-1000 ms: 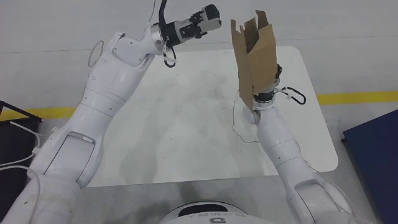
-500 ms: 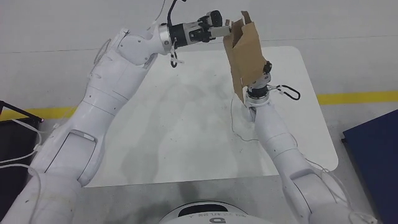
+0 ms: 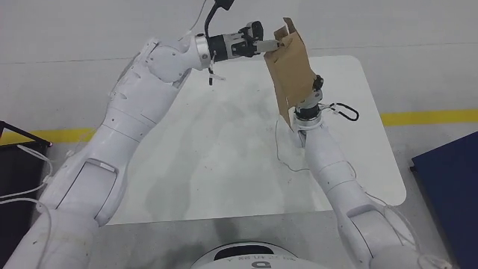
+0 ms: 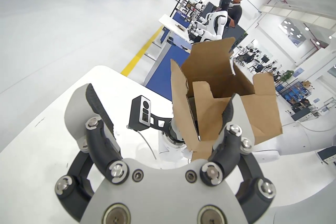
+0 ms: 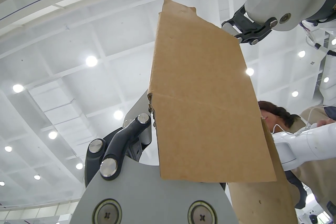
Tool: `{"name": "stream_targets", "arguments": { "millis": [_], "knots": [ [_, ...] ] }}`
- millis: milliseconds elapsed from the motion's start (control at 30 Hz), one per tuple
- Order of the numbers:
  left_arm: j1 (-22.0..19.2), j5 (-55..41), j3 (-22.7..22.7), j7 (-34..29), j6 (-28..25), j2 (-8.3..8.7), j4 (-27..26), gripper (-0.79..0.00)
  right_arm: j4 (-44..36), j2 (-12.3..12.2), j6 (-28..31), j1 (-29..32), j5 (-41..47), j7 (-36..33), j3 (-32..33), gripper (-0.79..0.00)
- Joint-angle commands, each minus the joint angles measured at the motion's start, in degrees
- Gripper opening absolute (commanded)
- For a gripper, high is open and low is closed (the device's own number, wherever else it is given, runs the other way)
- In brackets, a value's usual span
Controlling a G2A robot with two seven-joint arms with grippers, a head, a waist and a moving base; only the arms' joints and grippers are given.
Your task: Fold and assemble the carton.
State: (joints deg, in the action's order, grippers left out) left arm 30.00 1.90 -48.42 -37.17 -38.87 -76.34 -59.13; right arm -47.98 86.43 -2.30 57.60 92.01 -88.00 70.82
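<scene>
Top: 1 brown cardboard carton point(image 3: 290, 66), open-ended rectangular tube with ragged flaps, upright, base clamped in right pincer point(image 3: 313, 90), above smooth white table point(image 3: 224, 157) | Left wrist: left pincer point(image 4: 161, 93) spread wide, one ribbed black pad point(image 4: 227, 111) touching a flap | Right wrist: flat creased panel rises from right pincer

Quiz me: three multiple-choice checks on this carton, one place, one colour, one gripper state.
1. Where is the carton relative to the table? A) flat on it B) raised above it in the right gripper C) under it
2. What colour is the carton? A) white B) blue C) brown
3. How is the left gripper? A) open B) shut on the carton C) shut on nothing
Answers: B, the right gripper holds its lower end in the air; C, plain brown cardboard; A, its fingers stand wide apart.
</scene>
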Motion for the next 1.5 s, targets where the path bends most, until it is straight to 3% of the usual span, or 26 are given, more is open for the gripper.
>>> {"name": "stream_targets", "arguments": {
  "millis": [0, 367, 667, 1467],
  "knots": [
    [0.0, 0.7, -0.9, 1.6, 0.0, 0.14, -0.4, 0.0, 0.1, 0.0, 0.1, 0.1, 0.0, 0.0, 0.3, -0.785],
    [1.3, 6.4, -5.8, 2.1, 2.6, 1.78, -4.8, 0.0, 2.4, 0.4, 1.9, -0.3, -1.6, 0.0, 1.6, -0.785],
    [0.3, 17.1, -4.5, 0.9, 6.8, 1.95, -6.9, 0.0, 3.0, 0.7, 3.2, -0.5, -3.8, 0.0, 1.6, -0.785],
    [0.5, 19.1, -2.9, -2.0, 8.8, 1.41, -6.0, 0.0, -0.8, 0.6, 1.6, 2.1, -6.2, 0.0, 2.5, -0.785]
  ]
}}
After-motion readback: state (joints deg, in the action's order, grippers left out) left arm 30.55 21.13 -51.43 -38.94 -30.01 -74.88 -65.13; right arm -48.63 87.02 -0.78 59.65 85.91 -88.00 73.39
